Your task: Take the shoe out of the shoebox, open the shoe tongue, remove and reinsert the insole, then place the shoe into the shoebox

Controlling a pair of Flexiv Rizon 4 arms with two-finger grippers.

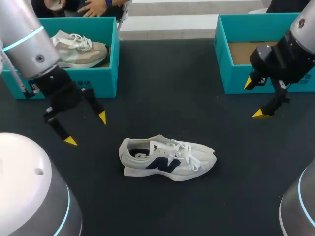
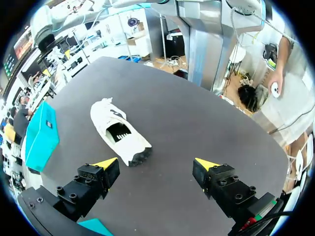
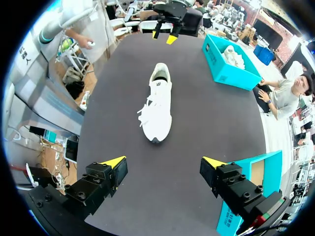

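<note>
Our left gripper (image 1: pixel 86 129) and right gripper (image 1: pixel 254 98) both gape wide, holding nothing. The white shoe (image 1: pixel 167 160) stands on its sole between them, touching neither, outside the shoebox (image 1: pixel 236 82) beside our right gripper.

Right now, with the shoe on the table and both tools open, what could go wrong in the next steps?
1. The shoe stands free; the left tool and the right tool are both open and away from it, so pulling the tongue with one tool may drag or tip it.
2. The laces lie loose over the tongue and could snag a tool.
3. The left shoebox already holds another shoe; only the right shoebox looks empty.
</note>
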